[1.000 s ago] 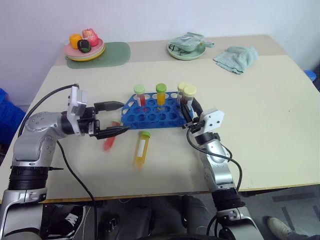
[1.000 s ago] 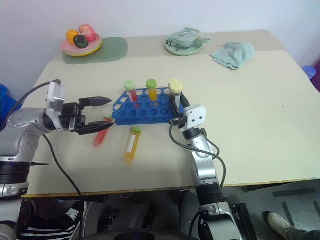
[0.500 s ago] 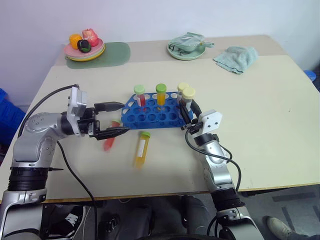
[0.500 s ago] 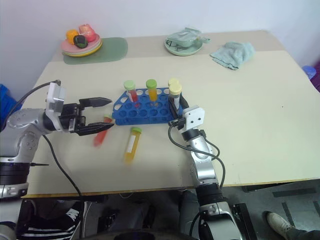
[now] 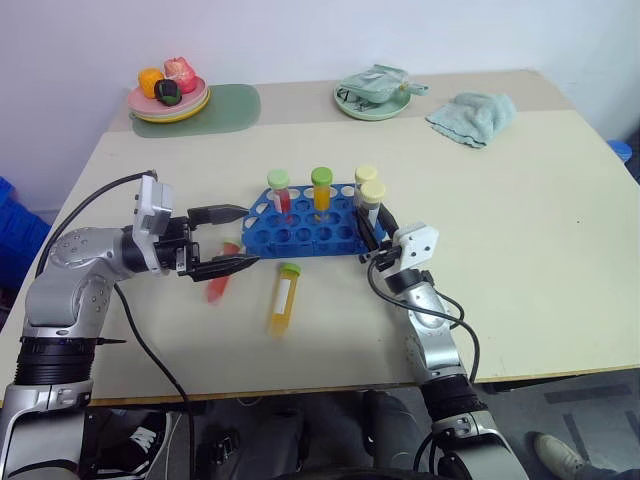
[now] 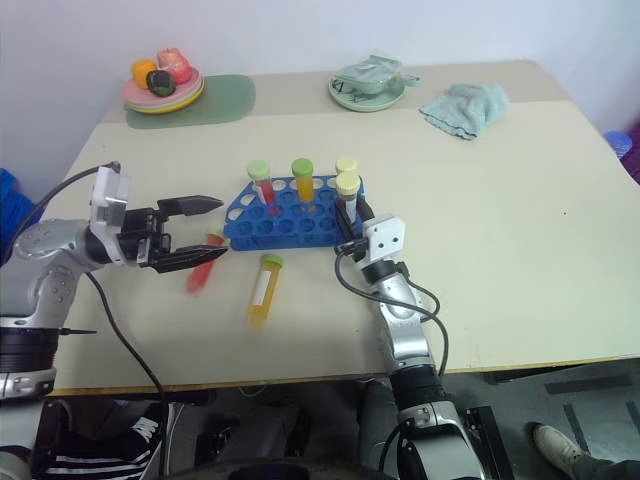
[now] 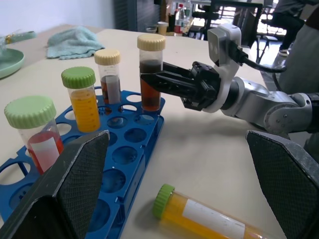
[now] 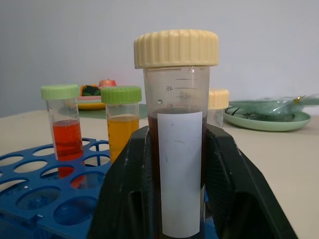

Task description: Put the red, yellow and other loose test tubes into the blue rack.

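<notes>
The right gripper (image 8: 177, 199) clasps a cream-capped tube of dark liquid (image 8: 177, 144), standing in the blue plastic rack (image 5: 300, 232) at its right end. Three other tubes stand racked. The left gripper (image 5: 228, 240) hangs spread wide. Near the rack's left, a red tube (image 5: 220, 278) and a green-capped yellow tube (image 5: 284, 298) lie loose.

Two head cameras look forward and down over the worktop (image 5: 520, 220), taking in the whole surface from above. The left wrist camera sits low, at about 9 o'clock from the blue rack (image 7: 124, 164), facing across it toward 3 o'clock. The right wrist camera sits at the rack's front right, very near the dark tube (image 8: 177, 144). All views share the rack.
</notes>
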`<state>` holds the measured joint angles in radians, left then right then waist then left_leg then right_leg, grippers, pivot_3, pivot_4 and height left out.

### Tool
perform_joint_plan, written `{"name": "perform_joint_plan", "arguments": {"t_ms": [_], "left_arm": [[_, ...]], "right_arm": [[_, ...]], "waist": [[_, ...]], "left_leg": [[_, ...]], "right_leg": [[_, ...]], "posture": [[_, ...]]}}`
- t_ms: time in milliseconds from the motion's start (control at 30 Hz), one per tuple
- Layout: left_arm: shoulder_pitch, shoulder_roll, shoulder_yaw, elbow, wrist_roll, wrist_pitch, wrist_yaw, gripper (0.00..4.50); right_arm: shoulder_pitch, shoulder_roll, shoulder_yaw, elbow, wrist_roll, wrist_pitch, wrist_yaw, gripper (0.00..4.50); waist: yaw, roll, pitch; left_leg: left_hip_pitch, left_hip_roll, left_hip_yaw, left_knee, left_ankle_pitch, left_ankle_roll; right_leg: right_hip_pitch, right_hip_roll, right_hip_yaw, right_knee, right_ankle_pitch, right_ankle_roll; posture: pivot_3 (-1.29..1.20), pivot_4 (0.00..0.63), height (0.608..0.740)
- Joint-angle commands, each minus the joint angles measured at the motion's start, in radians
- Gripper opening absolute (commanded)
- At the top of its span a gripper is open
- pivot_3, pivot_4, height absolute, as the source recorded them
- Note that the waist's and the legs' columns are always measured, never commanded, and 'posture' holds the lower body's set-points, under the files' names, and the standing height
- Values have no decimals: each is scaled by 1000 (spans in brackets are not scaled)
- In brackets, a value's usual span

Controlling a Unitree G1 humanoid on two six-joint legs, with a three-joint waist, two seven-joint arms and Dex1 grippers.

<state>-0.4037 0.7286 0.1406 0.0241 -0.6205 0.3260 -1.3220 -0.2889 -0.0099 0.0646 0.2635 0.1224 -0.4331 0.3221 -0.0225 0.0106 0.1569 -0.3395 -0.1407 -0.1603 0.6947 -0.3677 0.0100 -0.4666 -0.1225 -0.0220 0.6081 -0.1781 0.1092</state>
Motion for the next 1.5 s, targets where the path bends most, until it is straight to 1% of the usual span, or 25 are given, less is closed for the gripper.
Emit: {"name": "perform_joint_plan", "arguments": {"t_ms": [33,67,100,133,233,333,400,467,567,667,767,833,900,933,967,1067,1100,1167,1200,1233,1300,1367,1433,1500], "left_arm": [[-1,15,32,-33,-14,-3,3,4500],[0,15,32,-33,-14,-4,3,4500],[1,13,31,-34,-14,-5,4,4500],[3,11,30,-35,-14,-6,4,4500],[10,11,25,-43,-23,12,5,4500],[25,27,17,-61,-38,59,-7,4500],[44,42,20,-83,-49,94,-8,4500],[58,49,30,-102,-63,120,1,4500],[78,73,42,-137,-97,193,18,4500],[100,70,51,-176,-96,183,34,4500],[135,56,61,-217,-91,159,50,4500],[157,59,71,-243,-102,183,73,4500],[187,71,79,-290,-101,226,131,4500],[199,85,88,-323,-144,301,166,4500],[203,95,96,-348,-164,371,225,4500],[223,83,120,-452,-218,512,403,4500],[233,71,126,-494,-210,526,464,4500],[220,43,140,-547,-275,645,613,4500],[213,13,141,-584,-294,669,685,4500],[205,-8,148,-608,-338,712,749,4500],[198,-30,149,-671,-370,771,857,4500],[199,-60,157,-706,-431,837,973,4500],[202,-64,144,-741,-433,880,1059,4500],[194,-49,123,-764,-399,917,1126,4500]], "right_arm": [[-2,1,1,-32,15,-5,12,3166],[-1,0,-1,-35,15,-4,13,3609],[1,-3,-2,-42,18,-1,17,4164],[4,-7,-4,-50,22,3,20,4456],[16,-24,-11,-102,42,33,32,4456],[45,-75,-5,-202,98,100,100,4456],[74,-135,-7,-285,142,163,160,4456],[95,-187,-37,-357,201,234,187,4456],[131,-296,-88,-458,270,318,246,4456],[157,-403,-143,-545,359,414,306,4456],[159,-485,-201,-595,431,492,345,4456],[156,-526,-231,-623,453,528,357,4456],[158,-577,-263,-670,516,603,371,4456],[157,-609,-281,-702,555,648,378,4456],[154,-638,-297,-728,590,685,388,4456],[141,-741,-348,-779,733,815,441,4456],[132,-771,-362,-786,779,853,459,4456],[106,-816,-375,-786,833,897,499,4456],[93,-828,-374,-785,849,913,514,4456],[82,-832,-368,-783,850,917,525,4456],[61,-821,-350,-771,828,907,537,4456],[38,-801,-329,-758,808,902,533,4456],[18,-780,-313,-756,795,898,523,4456],[2,-765,-302,-760,791,905,511,4456]], "waist": [[1,0,0],[1,0,0],[2,0,0],[2,0,0],[2,0,0],[4,0,0],[4,0,0],[6,0,0],[10,0,0],[12,0,0],[12,0,0],[13,0,0],[13,0,0],[14,0,0],[15,0,1],[25,0,1],[30,0,1],[36,0,1],[37,-1,0],[39,-1,0],[41,-2,1],[41,-2,1],[38,-2,1],[38,-2,1]], "left_leg": [[0,0,0,0,0,0],[0,0,0,0,0,0],[0,0,0,0,0,0],[0,0,0,0,0,0],[0,0,0,0,0,0],[0,0,0,0,0,0],[0,0,0,0,0,0],[0,0,0,-1,0,0],[0,0,0,-1,0,0],[0,0,0,-1,0,0],[0,0,0,-2,0,0],[0,1,1,-3,0,0],[0,1,1,-3,0,0],[0,1,1,-3,0,0],[0,1,1,-3,0,0],[0,1,1,-3,0,1],[0,1,1,-3,-1,1],[1,1,1,-3,-1,1],[1,1,2,-3,-1,1],[2,1,1,-3,-1,1],[1,1,1,-2,-1,1],[1,1,1,-1,-1,1],[1,1,2,-1,-1,1],[1,1,2,-1,-1,1]], "right_leg": [[0,0,0,0,0,0],[0,0,0,0,0,0],[0,0,0,0,0,0],[0,0,0,0,0,0],[0,0,1,0,0,0],[0,0,1,0,0,0],[0,0,2,0,0,0],[0,0,2,0,0,0],[0,1,4,-2,0,0],[1,3,6,-9,0,0],[1,3,7,-10,0,0],[1,3,7,-10,0,0],[1,3,8,-10,0,0],[1,3,8,-11,0,0],[1,3,9,-11,0,0],[2,3,9,-11,0,0],[2,3,9,-12,0,0],[3,3,10,-12,0,0],[3,3,10,-12,0,0],[3,3,10,-12,0,0],[4,3,10,-12,0,0],[4,3,10,-12,0,1],[4,3,10,-12,0,1],[3,3,10,-12,0,1]], "posture": [[0,150,740],[0,150,740],[0,150,740],[0,150,740],[0,150,740],[0,150,740],[0,150,740],[0,150,740],[0,150,740],[0,150,740],[0,150,740],[0,150,740],[0,150,740],[0,150,740],[0,150,740],[0,150,740],[0,150,740],[0,150,740],[0,150,740],[0,150,740],[0,150,740],[0,150,740],[0,150,740],[0,150,740]]}}
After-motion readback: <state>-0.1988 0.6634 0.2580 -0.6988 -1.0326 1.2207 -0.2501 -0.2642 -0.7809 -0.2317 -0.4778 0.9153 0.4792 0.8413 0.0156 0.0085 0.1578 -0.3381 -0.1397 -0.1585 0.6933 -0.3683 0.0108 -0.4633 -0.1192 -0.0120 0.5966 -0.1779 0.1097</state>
